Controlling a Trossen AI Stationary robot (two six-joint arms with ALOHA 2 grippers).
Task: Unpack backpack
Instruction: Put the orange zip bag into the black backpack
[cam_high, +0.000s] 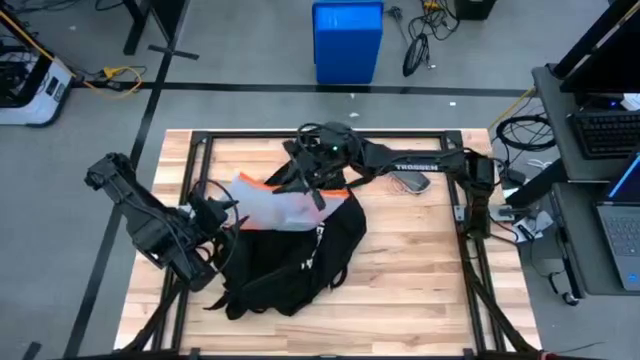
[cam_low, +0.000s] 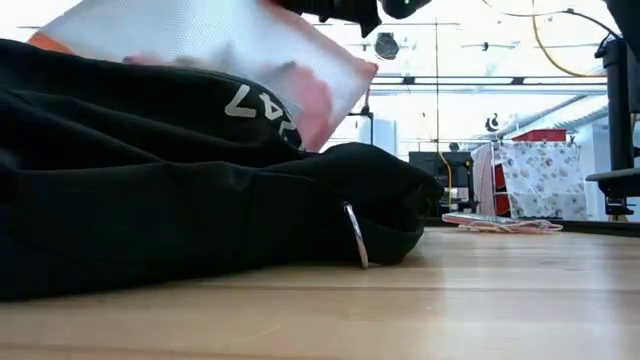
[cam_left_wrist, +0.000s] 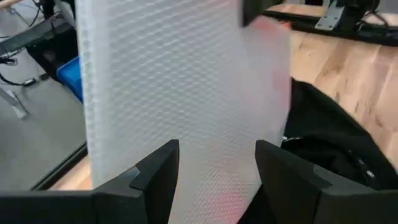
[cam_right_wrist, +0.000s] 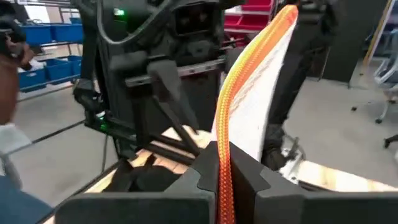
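The black backpack (cam_high: 290, 255) lies flat on the wooden table, its white lettering (cam_low: 262, 110) facing up. A translucent bubble-wrap pouch (cam_high: 268, 203) with an orange edge sticks up out of the backpack's far-left end; its lower part is hidden behind the fabric (cam_low: 150, 180). My right gripper (cam_right_wrist: 222, 168) is shut on the pouch, reaching in from the far right (cam_high: 314, 188). My left gripper (cam_left_wrist: 217, 180) stands open at the pouch's left side (cam_high: 222, 212). Its fingers are on either side of the pouch's face (cam_left_wrist: 186, 93), and no touch shows. My right gripper pinches the pouch's orange-trimmed edge (cam_right_wrist: 224, 134) between its two fingers, and the edge runs along the gap between them. The pouch stands tilted above the backpack, with its lower part down in or behind the black fabric.
A small grey device with a pink cord (cam_high: 410, 182) lies on the table at the far right, beside the right arm. The black frame rails (cam_high: 330, 135) border the tabletop. A blue bin (cam_high: 347, 40) stands on the floor beyond the far edge. Bare wood (cam_high: 410, 270) lies right of the backpack.
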